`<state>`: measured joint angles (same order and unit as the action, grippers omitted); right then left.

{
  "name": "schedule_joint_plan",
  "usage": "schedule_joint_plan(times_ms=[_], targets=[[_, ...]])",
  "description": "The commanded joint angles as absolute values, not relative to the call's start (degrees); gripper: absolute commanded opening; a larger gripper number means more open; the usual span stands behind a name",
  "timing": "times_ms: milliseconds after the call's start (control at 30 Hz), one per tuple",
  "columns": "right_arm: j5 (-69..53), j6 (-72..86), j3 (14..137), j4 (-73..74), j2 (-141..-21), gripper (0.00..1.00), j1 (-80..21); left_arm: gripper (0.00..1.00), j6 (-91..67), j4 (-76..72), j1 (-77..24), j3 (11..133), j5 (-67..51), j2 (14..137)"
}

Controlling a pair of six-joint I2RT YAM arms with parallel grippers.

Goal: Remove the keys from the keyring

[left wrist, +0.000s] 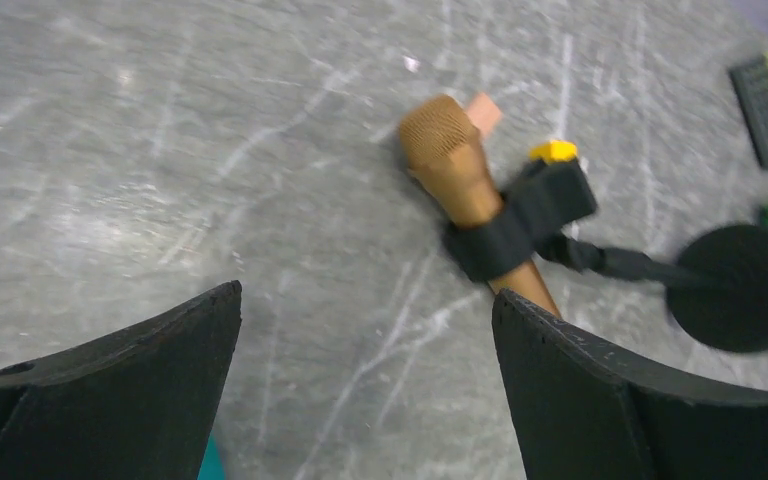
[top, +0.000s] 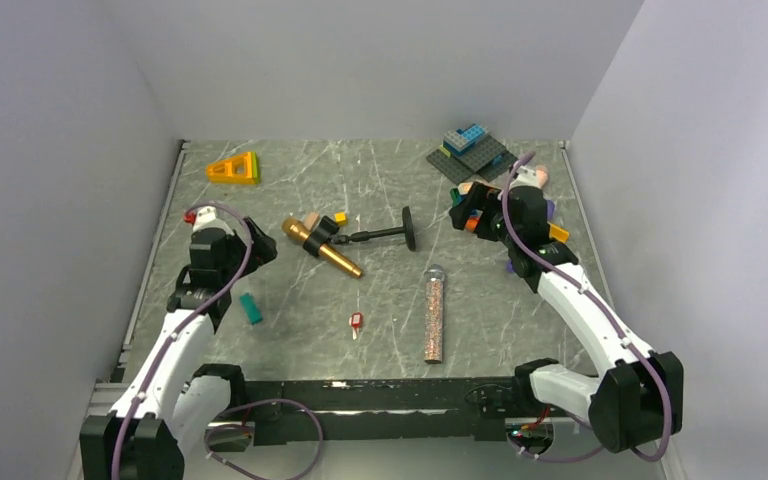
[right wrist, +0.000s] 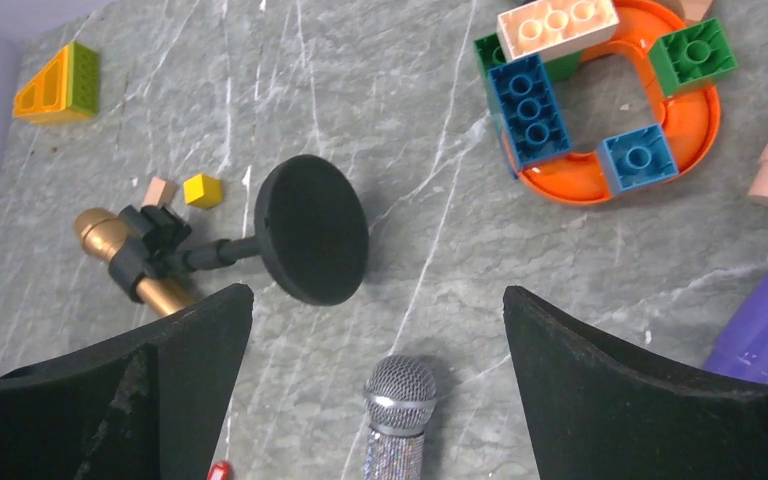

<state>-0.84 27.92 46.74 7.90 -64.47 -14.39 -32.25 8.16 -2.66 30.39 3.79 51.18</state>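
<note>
Step in hand: approach only, no grasp made yet.

Task object: the only candidate is a small red object (top: 357, 322) lying flat on the counter (top: 290, 190) at centre front, between the teal block (top: 250, 308) and the glitter microphone (top: 433, 315). It is too small to make out ring or keys, so it is probably the keyring, not certainly.

Left gripper (top: 257, 250): fingers (left wrist: 110, 390) spread wide with nothing between them. It hovers just beside the gold microphone (left wrist: 460, 180), which is clipped in a black stand (left wrist: 530, 215). The red object is not in the left wrist view.

Right gripper (right wrist: 375, 292): fingers (right wrist: 620, 390) spread and empty, over the far right of the counter near the Duplo bricks (right wrist: 535, 105) on an orange ring (right wrist: 705, 120). Its wrist view catches a sliver of red at the bottom edge, right beside the left-hand finger.

Next move, as I judge it: both arms must come in to centre front. One needs to pinch the ring and hold it steady while the other works a key around the split. The object lies thin against the counter, so the first pinch has to be low and narrow at its edge. The likely fault is that it skids away instead of lifting.
</note>
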Motion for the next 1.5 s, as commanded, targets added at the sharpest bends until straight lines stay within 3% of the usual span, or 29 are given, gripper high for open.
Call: schedule_joint_plan(times_ms=[0, 167, 433, 833, 1100, 1467], targets=[[-4.43, 28.19, 46.92, 9.62, -60.03, 1.00, -16.18, 0.99, -33.83, 10.95, -5.67, 28.48, -2.87, 46.59], [-10.66, 27.58, 44.93, 10.71, -57.86, 1.00, -20.15, 0.99, -33.35, 15.85, -10.63, 26.56, -2.10, 42.88], [-12.40, 29.29, 47.02, 12.99, -63.91, 1.00, -36.65, 0.99, -31.05, 22.06, -18.24, 23.95, 8.64, 38.56], [-15.11, 40.22, 44.19, 2.15, -77.61, 0.89, -46.73, 1.00, -28.29, 15.66, -20.38, 21.57, 2.93, 42.79], [-15.25, 57.13, 36.06, -18.93, -86.62, 0.82, -49.87, 0.99, -28.37, 15.32, -20.81, 21.10, 4.09, 42.30], [-15.31, 64.03, 34.60, -27.88, -94.88, 0.70, -50.58, 1.00, -28.39, 15.52, -21.32, 21.64, 4.66, 43.19]])
